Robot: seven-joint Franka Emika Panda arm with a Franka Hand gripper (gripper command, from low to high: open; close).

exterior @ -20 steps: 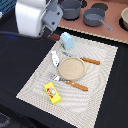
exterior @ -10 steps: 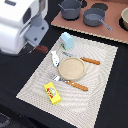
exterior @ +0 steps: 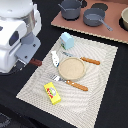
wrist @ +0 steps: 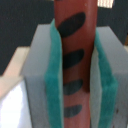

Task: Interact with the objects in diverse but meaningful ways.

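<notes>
In the wrist view my gripper (wrist: 75, 82) is shut on the dark red-brown sausage (wrist: 72, 25), which stands between the two green pads (wrist: 52, 75). In the exterior view the sausage (exterior: 36, 62) pokes out of the gripper (exterior: 29, 61) at the left, just off the placemat's edge. On the placemat (exterior: 107, 75) lie the pale blue cup-like container (exterior: 66, 40), the small white oblong piece (exterior: 55, 58) and the yellow packet (exterior: 52, 93) with its red mark.
A tan plate (exterior: 72, 69) sits mid-placemat, with an orange-handled knife (exterior: 90, 60) and fork (exterior: 74, 84) beside it. Grey pots (exterior: 93, 18) stand on a brown board (exterior: 112, 36) at the back. The white arm body (exterior: 17, 35) fills the exterior view's left.
The arm has swung toward the exterior view's left and nearer the camera, carrying the sausage. The items on the placemat have not moved.
</notes>
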